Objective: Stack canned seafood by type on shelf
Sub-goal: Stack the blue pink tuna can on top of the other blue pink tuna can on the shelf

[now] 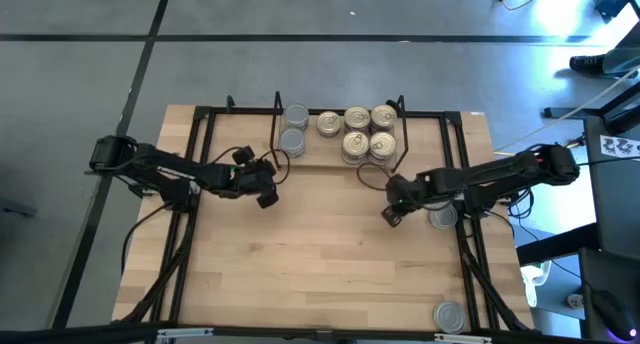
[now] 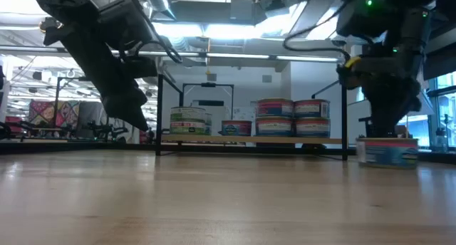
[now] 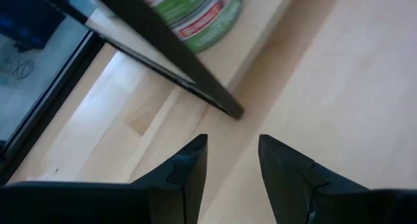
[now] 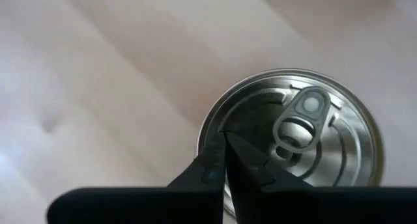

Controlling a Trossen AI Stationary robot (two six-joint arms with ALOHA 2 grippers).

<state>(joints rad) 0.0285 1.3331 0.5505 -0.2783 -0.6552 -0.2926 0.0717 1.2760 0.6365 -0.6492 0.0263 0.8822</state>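
Right wrist view: closed gripper (image 4: 225, 146) seen directly over a single tin (image 4: 293, 142).

Both dark fingers (image 4: 202, 165) are pressed together, tips meeting at a point over the tin's lid near its rim. The tin is seen from above: round silver-grey lid with a raised rim and concentric rings, pull-ring tab (image 4: 301, 122) lying flat beside the fingertips. The tin is held above a light wooden tabletop (image 4: 117, 68) with faint plank seams; its rim is held between the fingers.
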